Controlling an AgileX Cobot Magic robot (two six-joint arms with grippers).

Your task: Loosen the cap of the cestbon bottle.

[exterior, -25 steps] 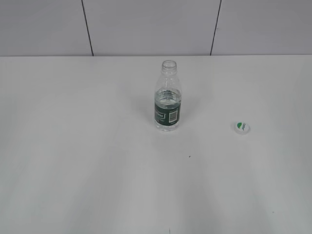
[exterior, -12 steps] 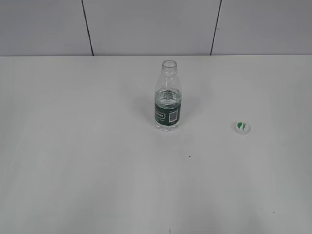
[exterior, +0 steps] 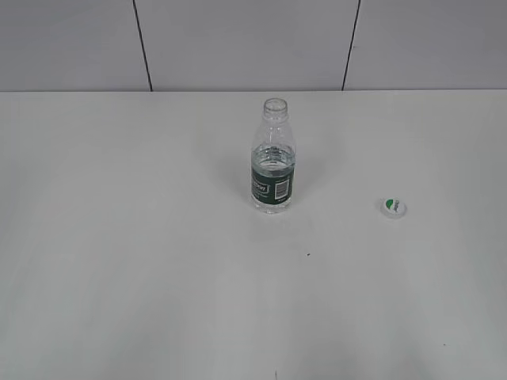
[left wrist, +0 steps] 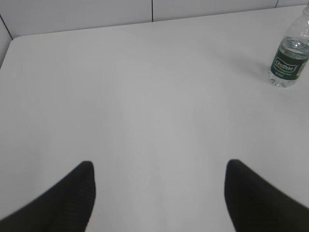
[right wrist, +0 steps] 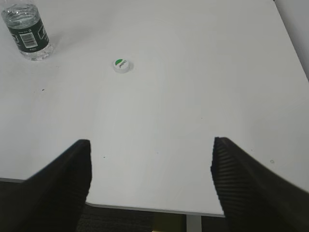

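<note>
The cestbon bottle [exterior: 273, 165] stands upright mid-table with its neck open and no cap on it; it also shows in the left wrist view [left wrist: 289, 55] and the right wrist view [right wrist: 28, 31]. The cap [exterior: 394, 207], white with a green patch, lies on the table to the bottle's right, top up, and shows in the right wrist view [right wrist: 121, 65]. My left gripper [left wrist: 159, 166] is open and empty, far to the bottle's left. My right gripper [right wrist: 150, 145] is open and empty near the table's front edge, well short of the cap. Neither gripper shows in the exterior view.
The white table [exterior: 158, 261] runs to a grey panelled wall [exterior: 238, 39] at the back. Its front edge [right wrist: 145, 209] and right edge [right wrist: 289, 43] show in the right wrist view, with a table leg below.
The cap has not moved. The bottle has not moved.
</note>
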